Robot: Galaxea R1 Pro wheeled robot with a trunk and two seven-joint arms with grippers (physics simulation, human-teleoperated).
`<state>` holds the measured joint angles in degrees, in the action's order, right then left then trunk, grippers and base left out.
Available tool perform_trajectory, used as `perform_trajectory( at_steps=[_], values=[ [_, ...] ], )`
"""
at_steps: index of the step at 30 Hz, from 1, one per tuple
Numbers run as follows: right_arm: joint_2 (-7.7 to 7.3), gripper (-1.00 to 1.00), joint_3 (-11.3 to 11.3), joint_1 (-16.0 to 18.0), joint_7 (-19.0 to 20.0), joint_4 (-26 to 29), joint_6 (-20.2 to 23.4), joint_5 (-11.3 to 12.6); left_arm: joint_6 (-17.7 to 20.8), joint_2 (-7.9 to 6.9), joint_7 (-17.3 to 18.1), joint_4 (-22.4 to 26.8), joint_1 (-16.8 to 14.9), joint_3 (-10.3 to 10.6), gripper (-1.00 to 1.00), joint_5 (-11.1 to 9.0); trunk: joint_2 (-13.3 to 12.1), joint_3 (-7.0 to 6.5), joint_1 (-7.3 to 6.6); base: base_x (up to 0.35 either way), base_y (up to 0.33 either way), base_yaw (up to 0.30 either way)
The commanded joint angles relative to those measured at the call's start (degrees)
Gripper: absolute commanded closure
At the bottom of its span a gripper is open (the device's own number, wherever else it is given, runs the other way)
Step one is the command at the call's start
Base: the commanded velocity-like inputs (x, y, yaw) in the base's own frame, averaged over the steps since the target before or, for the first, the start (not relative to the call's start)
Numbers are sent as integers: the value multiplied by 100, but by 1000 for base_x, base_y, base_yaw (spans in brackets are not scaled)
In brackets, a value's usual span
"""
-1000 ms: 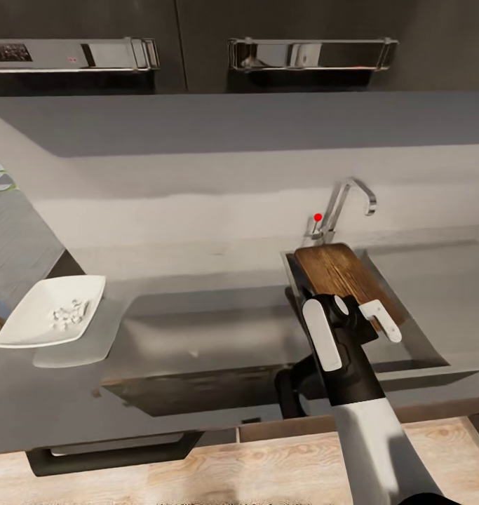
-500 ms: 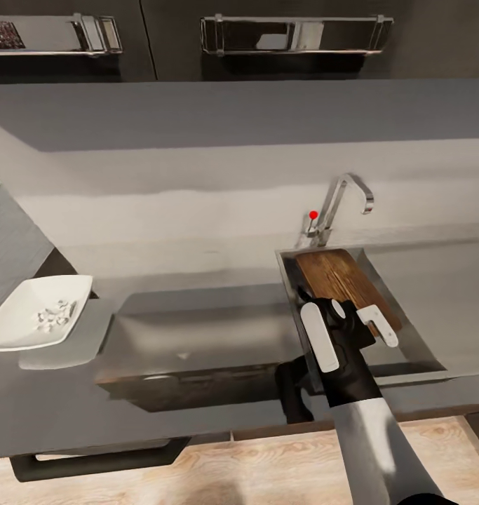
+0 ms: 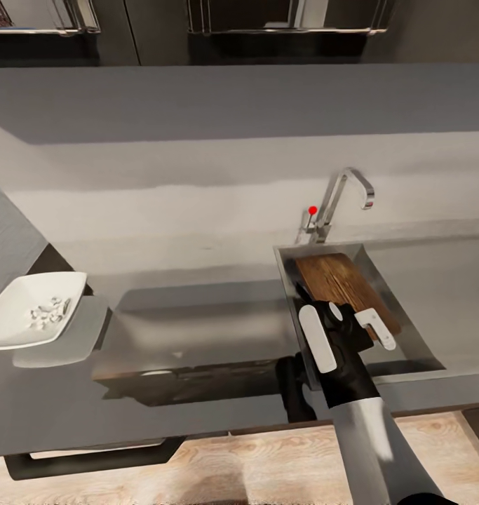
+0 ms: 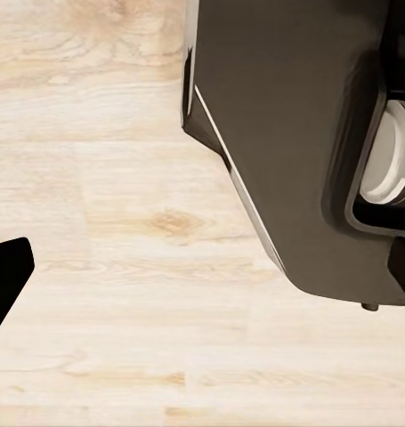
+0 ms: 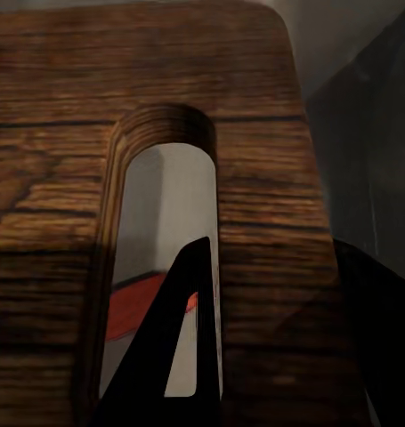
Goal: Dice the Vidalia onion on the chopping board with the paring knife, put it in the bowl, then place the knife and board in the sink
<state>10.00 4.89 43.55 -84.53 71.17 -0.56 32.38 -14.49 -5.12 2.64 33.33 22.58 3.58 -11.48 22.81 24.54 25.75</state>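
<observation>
Since a second ago the whole head view has slid upward and leftward (camera motion, not the objects), while the chopping board [image 3: 341, 286] sits a little deeper in the sink [image 3: 407, 291], its far end toward the tap [image 3: 344, 196]. That suggests the closing step, board into the basin, is nearly done. Through the board's slot handle [image 5: 162, 267] the right wrist view shows something reddish, possibly the paring knife's handle, though I cannot tell for sure. One finger of the right end effector [image 3: 346, 328] pokes through that slot, the other lying outside the board's end, so it seems to be pinching the board. On the worktop [image 3: 197, 330] well to the left, the bowl [image 3: 32, 319] holds pale diced pieces.
</observation>
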Motion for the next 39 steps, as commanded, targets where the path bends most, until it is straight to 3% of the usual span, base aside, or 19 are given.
perform_trajectory(
  at_steps=[1,26,32,39],
  values=[
    [0,100,4,5,-15,-1,-10,20,-10,-7,8,6,2,28,-100,-60,10,17,3,0,0,0],
    [0,100,4,5,-11,-42,-14,27,-10,-7,5,-28,3,28,-100,-57,10,244,3,0,0,0],
    [0,100,4,5,-19,-42,-14,232,-10,-7,6,-29,2,28,-100,-57,10,253,3,0,0,0],
    [0,100,4,5,-20,-42,-20,282,-10,-7,2,-29,3,28,-100,-57,10,253,3,0,0,0]
  ],
)
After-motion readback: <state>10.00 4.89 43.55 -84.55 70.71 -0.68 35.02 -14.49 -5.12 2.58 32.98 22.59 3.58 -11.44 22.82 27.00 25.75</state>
